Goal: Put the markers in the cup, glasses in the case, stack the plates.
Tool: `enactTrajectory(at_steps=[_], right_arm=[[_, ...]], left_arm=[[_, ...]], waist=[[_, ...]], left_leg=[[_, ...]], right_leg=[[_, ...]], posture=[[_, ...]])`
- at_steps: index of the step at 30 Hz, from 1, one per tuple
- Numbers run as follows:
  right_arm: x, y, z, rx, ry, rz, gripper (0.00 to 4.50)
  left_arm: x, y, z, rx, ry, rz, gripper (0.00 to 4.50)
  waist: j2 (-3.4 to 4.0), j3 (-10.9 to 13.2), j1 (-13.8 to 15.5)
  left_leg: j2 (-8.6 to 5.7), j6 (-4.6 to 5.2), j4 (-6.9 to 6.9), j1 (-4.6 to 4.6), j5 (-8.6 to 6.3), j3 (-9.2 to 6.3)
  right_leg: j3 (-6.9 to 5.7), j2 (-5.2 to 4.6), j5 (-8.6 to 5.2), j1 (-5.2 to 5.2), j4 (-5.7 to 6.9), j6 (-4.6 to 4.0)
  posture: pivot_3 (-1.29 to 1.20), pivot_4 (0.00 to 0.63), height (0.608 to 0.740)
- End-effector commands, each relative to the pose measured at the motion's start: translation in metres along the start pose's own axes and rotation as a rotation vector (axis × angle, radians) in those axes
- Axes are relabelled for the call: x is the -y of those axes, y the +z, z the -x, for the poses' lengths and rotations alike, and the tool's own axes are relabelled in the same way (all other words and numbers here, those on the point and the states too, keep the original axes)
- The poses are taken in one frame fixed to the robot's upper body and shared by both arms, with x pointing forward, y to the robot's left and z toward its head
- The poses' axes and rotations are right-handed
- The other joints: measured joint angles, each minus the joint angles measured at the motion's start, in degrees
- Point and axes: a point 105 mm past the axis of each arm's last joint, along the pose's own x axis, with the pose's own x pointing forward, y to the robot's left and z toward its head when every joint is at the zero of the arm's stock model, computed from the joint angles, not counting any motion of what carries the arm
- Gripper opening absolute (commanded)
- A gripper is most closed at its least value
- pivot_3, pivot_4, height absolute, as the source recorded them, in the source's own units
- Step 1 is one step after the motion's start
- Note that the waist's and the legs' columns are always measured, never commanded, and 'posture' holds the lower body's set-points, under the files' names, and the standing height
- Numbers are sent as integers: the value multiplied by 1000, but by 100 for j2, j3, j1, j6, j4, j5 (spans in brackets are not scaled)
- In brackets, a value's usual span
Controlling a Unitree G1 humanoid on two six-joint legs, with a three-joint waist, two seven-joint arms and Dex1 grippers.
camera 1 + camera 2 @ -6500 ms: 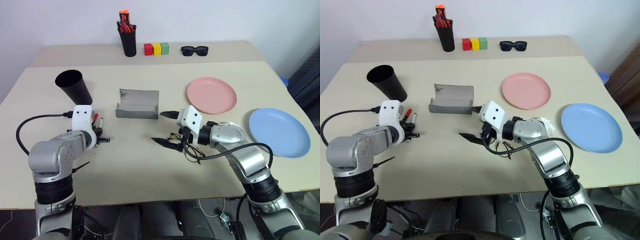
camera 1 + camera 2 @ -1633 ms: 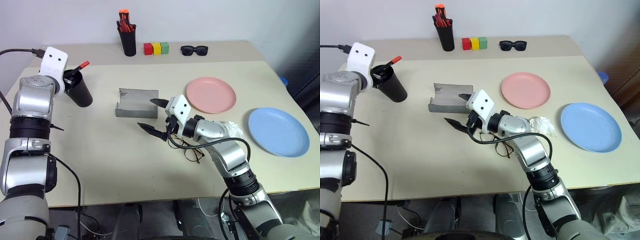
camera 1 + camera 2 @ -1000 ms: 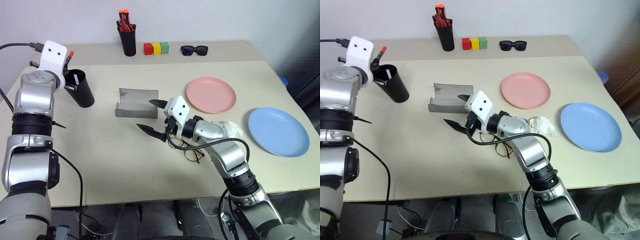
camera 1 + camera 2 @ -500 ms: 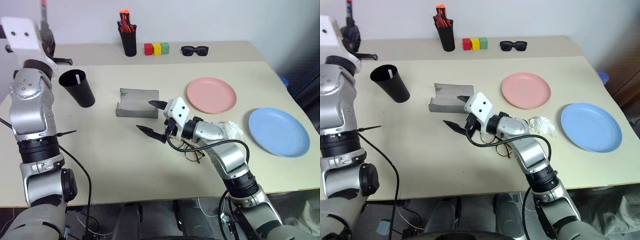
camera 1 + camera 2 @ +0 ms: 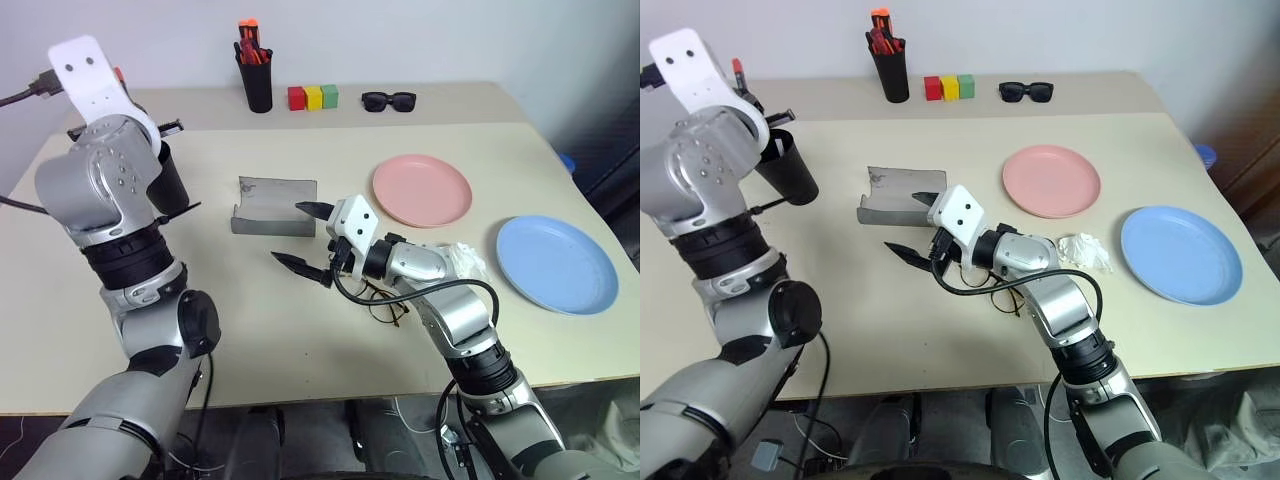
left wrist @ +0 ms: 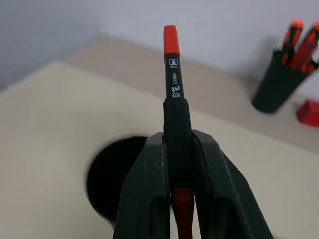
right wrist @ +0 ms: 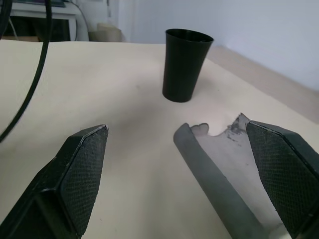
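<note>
The left pincer is clenched on the red marker, whose red end sticks out past the fingers, and it is raised at the far left of the counter, above the cup. The cup stands upright on the counter, left of the grey case. The case lies open near the middle of the counter. The right pincer is released, its two fingers spread wide, and it hovers just in front of the case, pointing to it. The glasses lie on the counter below the right forearm, near the front of the case but apart from it. The pink plate rests to the right of the case, and the blue plate lies further right, near the edge; the two plates are apart, not stacked. At the back stand a pen pot, three coloured blocks and sunglasses.
</note>
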Motion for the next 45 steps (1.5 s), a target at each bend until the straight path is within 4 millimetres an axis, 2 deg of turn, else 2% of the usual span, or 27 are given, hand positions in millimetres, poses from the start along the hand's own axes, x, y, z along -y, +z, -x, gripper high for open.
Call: enactTrajectory(at_steps=[1,5,8,15,28,30,33,42,45], right_arm=[[-2,12,0,46,10,28,4500],[-2,12,-1,45,14,27,4500],[-3,12,-2,47,19,25,4500],[-3,12,-3,49,19,24,4500],[-4,13,-6,58,19,29,4500],[-4,12,-6,57,18,29,4500],[-4,12,-5,56,17,28,4500],[-5,12,-5,54,14,25,4500],[-5,12,-6,55,15,24,4500]], left_arm=[[-9,3,10,-52,70,126,42],[-2,-9,17,-144,56,291,42],[0,-13,19,-182,50,352,42],[-11,-18,20,-242,127,491,42],[-8,-5,6,-251,108,673,42],[-11,-5,5,-252,131,675,1119],[-11,-5,3,-253,136,682,2485],[-10,0,0,-230,119,696,2485],[-8,13,1,-157,87,675,2485]], waist=[[0,0,-26],[0,0,-30],[-1,0,-13],[-1,1,12],[-2,2,38],[-2,2,37],[-2,2,42],[-2,2,39],[-2,2,39]], left_leg=[[0,-2,0,0,1,-2],[0,-9,0,-3,5,-3],[-2,-12,0,-4,6,-3],[-2,-15,-1,-4,7,-3],[-3,-16,-3,-5,7,-3],[-3,-17,-4,-5,7,-3],[-3,-17,-3,-5,7,-3],[-3,-17,-3,-5,7,-3],[-3,-17,-4,-5,8,-3]], right_leg=[[-1,1,0,0,1,0],[-1,0,0,0,-2,0],[-1,-1,0,0,-5,0],[-2,-2,0,0,-7,0],[-2,-3,0,0,-10,1],[-3,-3,0,0,-9,0],[-2,-3,0,0,-10,1],[-2,-3,0,0,-9,1],[-3,-3,0,0,-9,1]], posture=[[0,150,740],[0,150,740],[0,150,740],[0,150,740],[0,150,740],[0,150,740],[0,150,740],[0,150,740],[0,150,740]])
